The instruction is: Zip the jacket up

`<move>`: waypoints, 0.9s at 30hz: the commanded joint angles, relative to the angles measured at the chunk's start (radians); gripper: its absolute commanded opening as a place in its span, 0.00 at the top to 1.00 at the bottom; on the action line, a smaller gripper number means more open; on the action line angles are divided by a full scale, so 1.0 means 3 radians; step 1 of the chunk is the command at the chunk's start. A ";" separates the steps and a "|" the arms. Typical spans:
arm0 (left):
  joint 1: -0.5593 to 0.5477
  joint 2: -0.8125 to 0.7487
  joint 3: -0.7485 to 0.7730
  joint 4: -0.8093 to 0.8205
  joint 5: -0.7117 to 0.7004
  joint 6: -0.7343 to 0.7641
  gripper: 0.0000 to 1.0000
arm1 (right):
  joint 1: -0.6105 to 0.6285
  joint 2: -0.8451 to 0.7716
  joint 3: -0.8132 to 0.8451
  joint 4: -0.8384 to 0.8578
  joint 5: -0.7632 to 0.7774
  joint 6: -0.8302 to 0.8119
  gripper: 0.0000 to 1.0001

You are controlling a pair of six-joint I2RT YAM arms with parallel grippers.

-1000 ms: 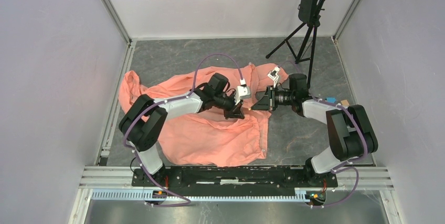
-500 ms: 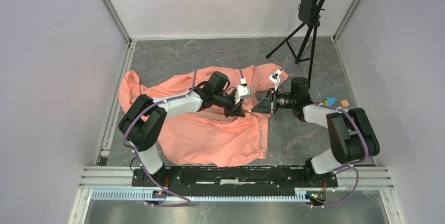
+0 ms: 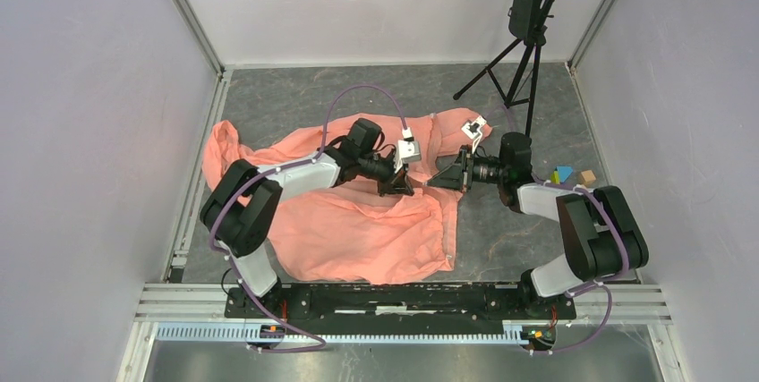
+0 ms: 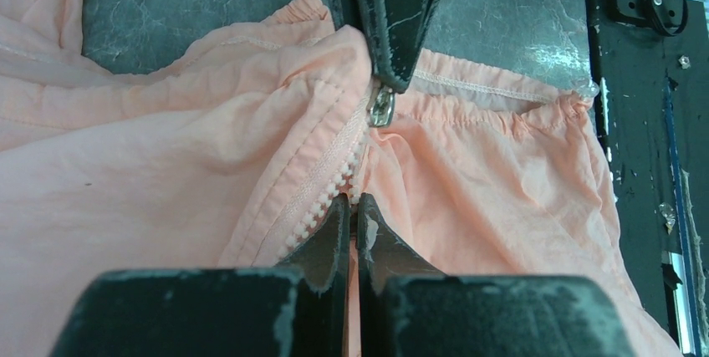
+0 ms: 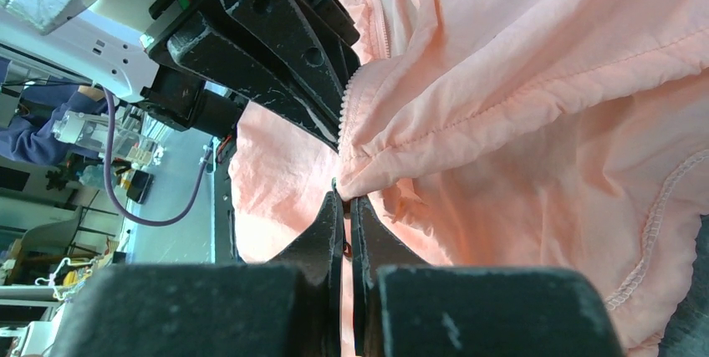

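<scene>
The jacket [image 3: 358, 230] lies spread on the table [image 3: 524, 234]. The left gripper [image 4: 352, 203] clamps the zipper strip [image 4: 322, 186] and the right gripper [image 5: 345, 200] pinches the slider [image 4: 381, 108]. Hold the strip taut and draw the slider straight along the teeth.

black tripod [image 3: 535, 60] far right | blue block [image 3: 563, 173] | tan block [image 3: 587, 176] beside it

The dark grey, marbled table [image 3: 295, 100] carries a crumpled salmon-pink jacket [image 3: 358, 230] – just beyond the jacket's far right corner stands a black tripod stand [image 3: 534, 40], and to the jacket's right lie a small blue block [image 3: 563, 173] and a tan block [image 3: 587, 176], near each other.
</scene>
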State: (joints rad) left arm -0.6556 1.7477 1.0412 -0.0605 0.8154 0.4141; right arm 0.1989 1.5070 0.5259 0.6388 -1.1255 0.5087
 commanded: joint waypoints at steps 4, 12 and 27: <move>0.0012 -0.0133 -0.0017 0.0146 0.0235 0.0167 0.98 | -0.0004 0.0127 0.0011 0.0206 -0.0052 -0.0059 0.99; 0.0022 -0.0175 -0.0069 0.0186 0.0236 0.0130 0.98 | 0.0000 0.0132 0.0001 0.0105 -0.0029 -0.0155 1.00; 0.0084 -0.0238 -0.0168 0.0447 0.0216 0.0021 0.98 | 0.0086 0.0039 0.0006 -0.0103 -0.0037 -0.0351 1.00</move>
State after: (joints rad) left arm -0.6350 1.7241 0.9913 0.0216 0.8490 0.4133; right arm 0.2165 1.5524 0.5255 0.5980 -1.1240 0.4278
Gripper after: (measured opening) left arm 0.046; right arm 0.021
